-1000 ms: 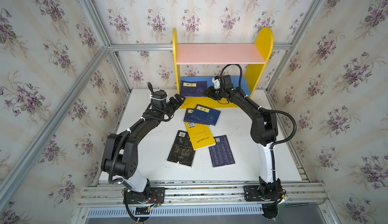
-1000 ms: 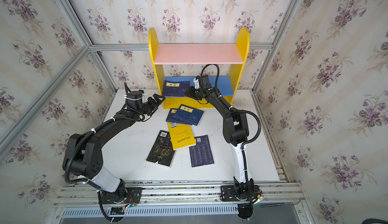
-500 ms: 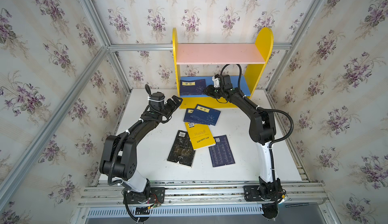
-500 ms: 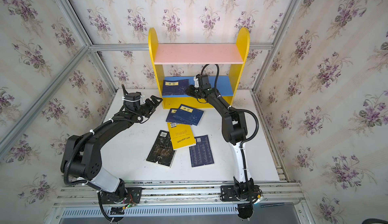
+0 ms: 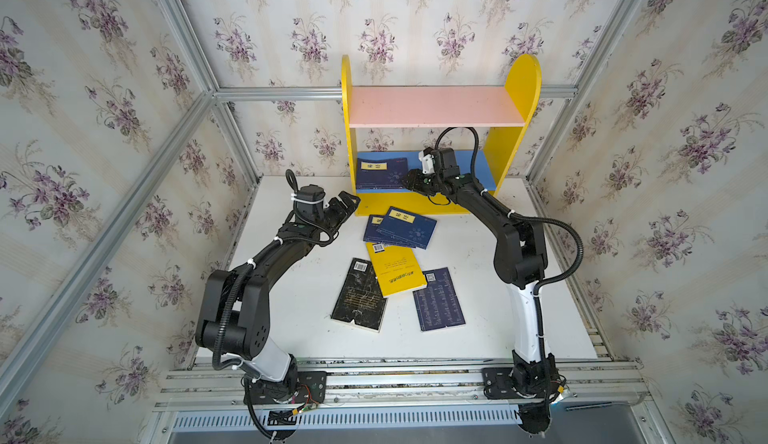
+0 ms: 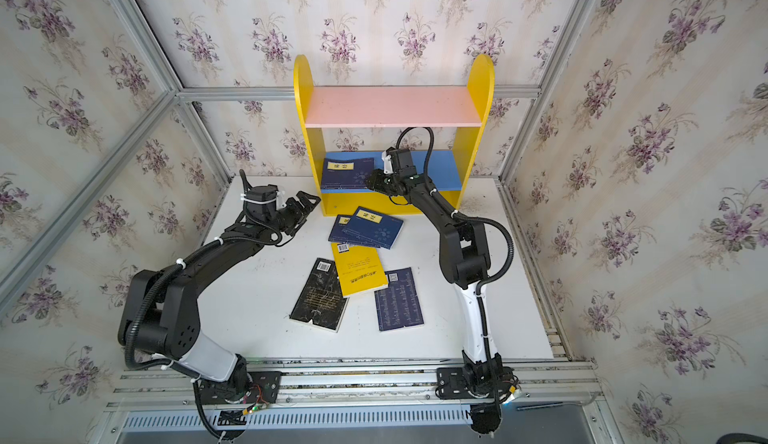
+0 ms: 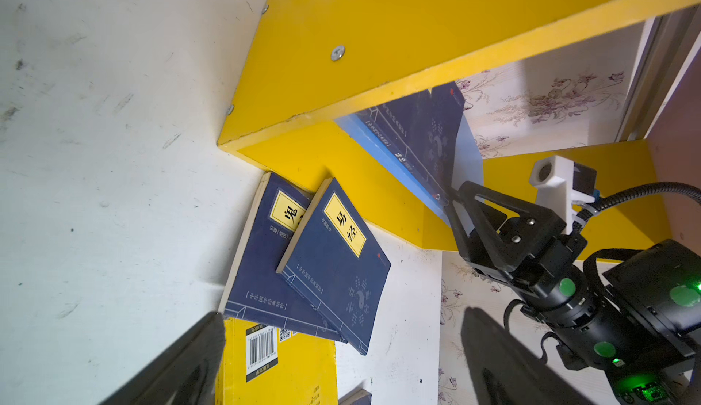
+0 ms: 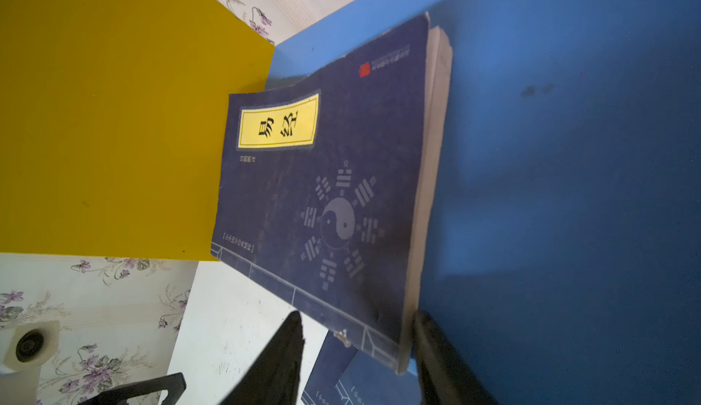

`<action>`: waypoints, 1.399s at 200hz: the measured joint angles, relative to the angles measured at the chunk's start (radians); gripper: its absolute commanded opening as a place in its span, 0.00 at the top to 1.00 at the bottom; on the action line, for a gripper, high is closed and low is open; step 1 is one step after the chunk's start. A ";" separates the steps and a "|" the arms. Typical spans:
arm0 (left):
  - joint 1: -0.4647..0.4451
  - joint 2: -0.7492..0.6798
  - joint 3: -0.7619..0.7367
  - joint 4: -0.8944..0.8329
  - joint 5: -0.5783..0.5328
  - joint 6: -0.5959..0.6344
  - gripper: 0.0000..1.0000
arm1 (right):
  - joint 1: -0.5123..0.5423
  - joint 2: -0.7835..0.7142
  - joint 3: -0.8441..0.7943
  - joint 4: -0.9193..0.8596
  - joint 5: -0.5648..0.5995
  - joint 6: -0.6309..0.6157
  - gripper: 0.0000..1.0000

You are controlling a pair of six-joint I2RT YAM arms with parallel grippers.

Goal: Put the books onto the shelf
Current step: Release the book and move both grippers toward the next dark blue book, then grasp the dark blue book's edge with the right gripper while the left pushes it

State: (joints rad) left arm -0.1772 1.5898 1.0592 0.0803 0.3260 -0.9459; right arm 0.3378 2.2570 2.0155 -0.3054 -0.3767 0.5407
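The shelf (image 5: 436, 107), yellow-sided with pink and blue boards, stands at the back of the desk (image 5: 498, 317). There are six books (image 5: 409, 225): four navy, one yellow, one black. Five lie on the desk; one navy book (image 5: 380, 173) rests on the blue board. The right end effector (image 5: 409, 180) straddles its corner, parted; the left end effector (image 5: 348, 205) is spread.

The left arm (image 5: 270, 257) is stretching forward and inward from its base, and the left gripper (image 5: 345, 205) is pointing ahead with its jaws spread wide. The right arm (image 5: 496, 219) is reaching up and forward from its base, forearm angling toward the middle, and the right gripper (image 5: 409, 180) is holding its jaws partly parted.
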 measured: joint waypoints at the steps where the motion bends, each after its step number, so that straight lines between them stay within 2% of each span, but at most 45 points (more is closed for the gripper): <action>1: 0.000 -0.001 -0.001 0.000 0.000 0.000 0.01 | 0.000 0.000 0.000 0.000 0.000 0.000 0.47; 41: 0.003 -0.028 -0.025 0.000 0.000 0.001 0.01 | -0.001 -0.063 -0.004 -0.092 0.101 -0.053 0.46; 66: 0.008 -0.034 -0.028 -0.001 0.005 0.020 0.01 | -0.002 -0.158 -0.085 -0.091 0.135 -0.077 0.46; 103: 0.008 -0.011 -0.013 -0.023 0.061 0.084 0.01 | -0.002 -0.352 -0.371 -0.003 0.168 -0.060 0.42; 161: -0.035 0.112 0.100 -0.069 0.154 0.225 0.01 | -0.003 -0.586 -0.848 0.167 0.172 0.105 0.33; 191: -0.074 0.193 0.144 -0.084 0.159 0.251 0.01 | -0.011 -0.601 -1.006 0.294 0.150 0.220 0.31; 229: -0.106 0.288 0.211 -0.095 0.159 0.263 0.01 | -0.016 -0.575 -1.129 0.463 0.119 0.340 0.29; 280: -0.126 0.396 0.270 -0.095 0.153 0.262 0.01 | -0.037 -0.463 -1.173 0.642 0.090 0.442 0.33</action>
State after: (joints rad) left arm -0.3035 1.9854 1.3293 -0.0151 0.4786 -0.6842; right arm 0.3012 1.7935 0.8429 0.3363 -0.2871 0.9825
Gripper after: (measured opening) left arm 0.991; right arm 0.682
